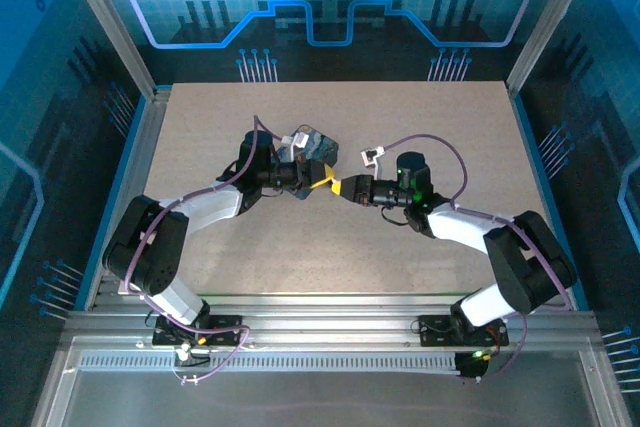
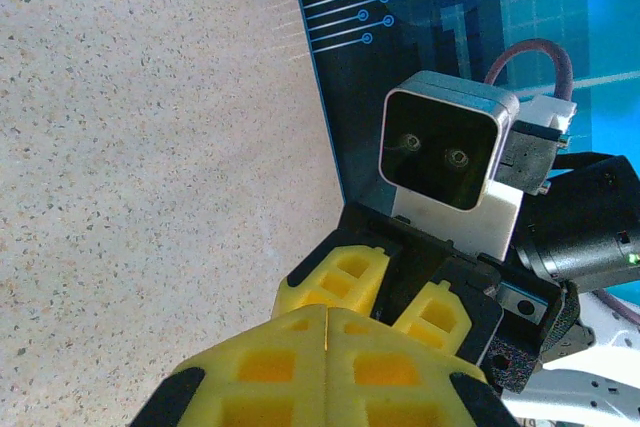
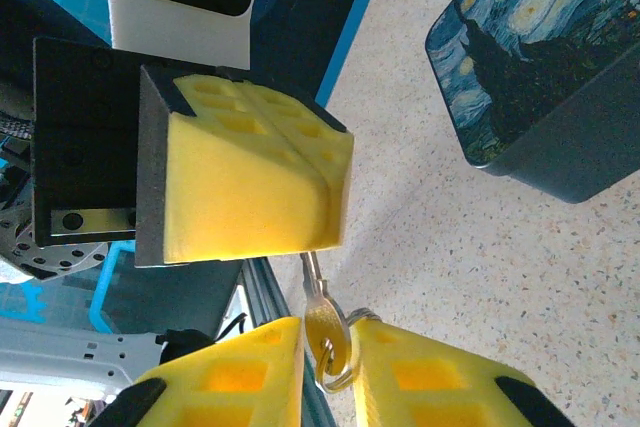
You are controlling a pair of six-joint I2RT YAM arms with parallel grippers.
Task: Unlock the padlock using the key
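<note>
Two claws meet tip to tip above the tabletop (image 1: pixel 430 127). The right claw (image 3: pixel 325 352) is nearly closed, not yet gripping the key's head between its fingers, blade aimed at the left claw (image 2: pixel 327 332), whose yellow pads (image 2: pixel 265 367) press fully together; whether anything sits between them I cannot tell. The thin key could twist or slip if its blade meets the lock off-line. A dark blue tin (image 3: pixel 530 77) stands near on the speckled beige surface, ringed by blue-lit panels (image 1: pixel 320 7).
</note>
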